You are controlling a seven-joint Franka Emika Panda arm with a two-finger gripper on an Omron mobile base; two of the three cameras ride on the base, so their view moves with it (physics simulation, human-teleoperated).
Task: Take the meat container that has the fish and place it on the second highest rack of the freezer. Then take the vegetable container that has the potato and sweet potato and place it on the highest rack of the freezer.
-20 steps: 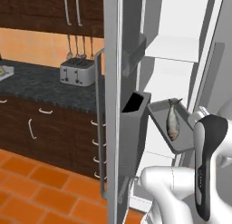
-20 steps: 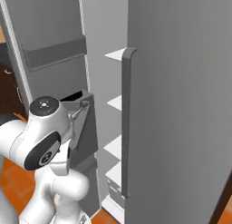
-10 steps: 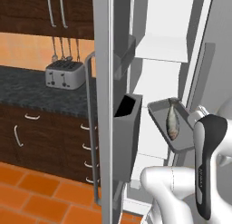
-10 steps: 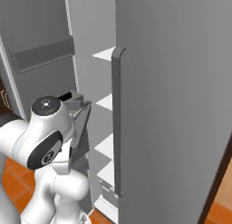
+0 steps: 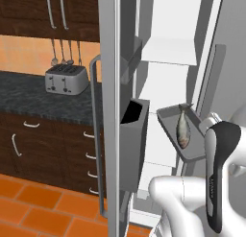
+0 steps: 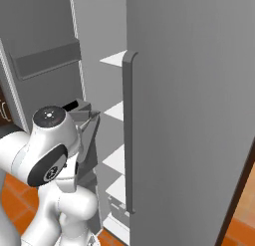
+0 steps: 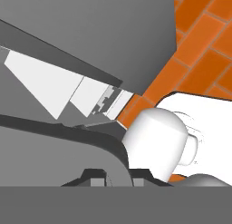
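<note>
The meat container point(image 5: 185, 135) is a flat grey tray with a grey fish point(image 5: 182, 128) lying in it. It hangs tilted in the air in front of the open freezer point(image 5: 168, 87), at about the height of the middle racks. My gripper point(image 7: 115, 177) is shut on its dark rim point(image 7: 90, 136), and my forearm point(image 5: 218, 173) hides the hand in the left base view. In the right base view a corner of the container point(image 6: 92, 128) pokes out beside my arm. The freezer racks point(image 6: 115, 110) are white shelves, one above another. The vegetable container is out of view.
The open freezer door point(image 5: 113, 111) stands at the left with grey bins point(image 5: 132, 145) and a long handle point(image 5: 96, 135). A closed grey door with a handle point(image 6: 128, 130) is at the right. A toaster point(image 5: 66, 79) sits on the dark counter point(image 5: 29, 99). The floor is orange tile.
The whole picture has shifted: the base has moved and the freezer interior now lies more squarely ahead. The container stays in my shut gripper, unchanged relative to the arm.
</note>
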